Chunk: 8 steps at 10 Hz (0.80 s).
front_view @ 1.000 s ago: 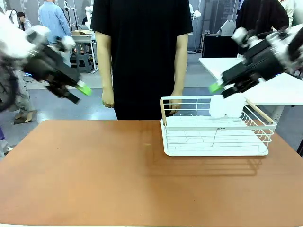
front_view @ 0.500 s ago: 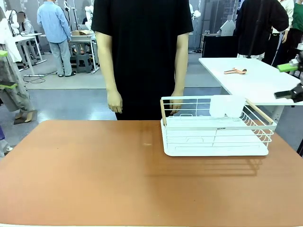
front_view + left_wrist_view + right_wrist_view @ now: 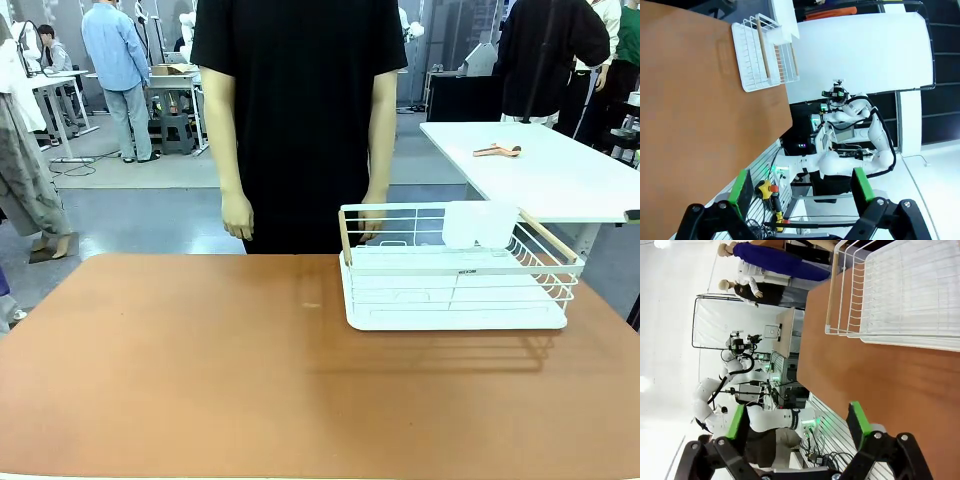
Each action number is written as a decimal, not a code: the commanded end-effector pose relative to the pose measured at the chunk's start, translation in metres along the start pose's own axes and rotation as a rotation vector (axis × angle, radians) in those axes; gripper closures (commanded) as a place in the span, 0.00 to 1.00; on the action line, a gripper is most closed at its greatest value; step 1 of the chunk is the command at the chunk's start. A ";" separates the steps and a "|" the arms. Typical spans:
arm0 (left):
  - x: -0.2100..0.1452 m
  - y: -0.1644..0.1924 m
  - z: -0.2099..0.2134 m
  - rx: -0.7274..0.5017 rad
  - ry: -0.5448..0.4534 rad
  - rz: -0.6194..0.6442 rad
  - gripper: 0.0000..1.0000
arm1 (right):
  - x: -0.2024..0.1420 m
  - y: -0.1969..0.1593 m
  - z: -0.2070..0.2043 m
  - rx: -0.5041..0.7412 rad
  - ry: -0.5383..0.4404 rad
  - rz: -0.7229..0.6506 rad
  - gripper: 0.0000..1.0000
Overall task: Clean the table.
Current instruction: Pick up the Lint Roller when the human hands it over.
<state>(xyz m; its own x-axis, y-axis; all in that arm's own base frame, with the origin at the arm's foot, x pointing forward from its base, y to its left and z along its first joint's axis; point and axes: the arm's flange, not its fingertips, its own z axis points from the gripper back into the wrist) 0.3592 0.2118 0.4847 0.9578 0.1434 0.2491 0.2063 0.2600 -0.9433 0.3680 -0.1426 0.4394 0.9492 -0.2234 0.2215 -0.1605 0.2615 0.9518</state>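
Note:
The reddish-brown table (image 3: 200, 370) spans the front view, its top bare apart from a white wire rack (image 3: 455, 270) at the back right. In the left wrist view my left gripper (image 3: 802, 186) is open, nothing between its green pads, with the table (image 3: 695, 105) and rack (image 3: 765, 52) far beyond it. My right gripper (image 3: 797, 424) is open too, and the right wrist view looks past it at the table (image 3: 890, 385) and the rack (image 3: 905, 295).
A person in a black shirt (image 3: 300, 110) stands at the table's far edge, one hand (image 3: 237, 215) hanging, the other behind the rack. A white-topped table (image 3: 545, 170) with a small brownish object (image 3: 497, 151) stands at the back right.
Both arms, which hung over the table's far corners a second ago, have drawn outward and left the front view. The person and the rack stay as they were.

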 end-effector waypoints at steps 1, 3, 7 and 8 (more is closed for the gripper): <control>-0.005 -0.009 0.007 0.009 0.018 -0.047 0.00 | -0.003 0.000 -0.002 0.025 -0.009 0.039 0.00; -0.005 -0.010 0.002 0.024 0.030 -0.046 0.00 | -0.004 -0.002 0.000 0.027 -0.012 0.038 0.00; -0.007 -0.015 0.011 0.033 0.006 -0.054 0.00 | -0.010 -0.013 0.027 0.025 -0.045 0.023 0.00; -0.009 -0.017 0.016 0.039 -0.006 -0.056 0.00 | -0.013 -0.018 0.033 0.025 -0.054 0.017 0.00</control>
<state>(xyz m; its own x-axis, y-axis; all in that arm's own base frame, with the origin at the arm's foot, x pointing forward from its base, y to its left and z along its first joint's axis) 0.3519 0.2150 0.4958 0.9510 0.1414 0.2751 0.2258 0.2904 -0.9299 0.3536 -0.1684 0.4307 0.9348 -0.2743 0.2258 -0.1566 0.2525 0.9548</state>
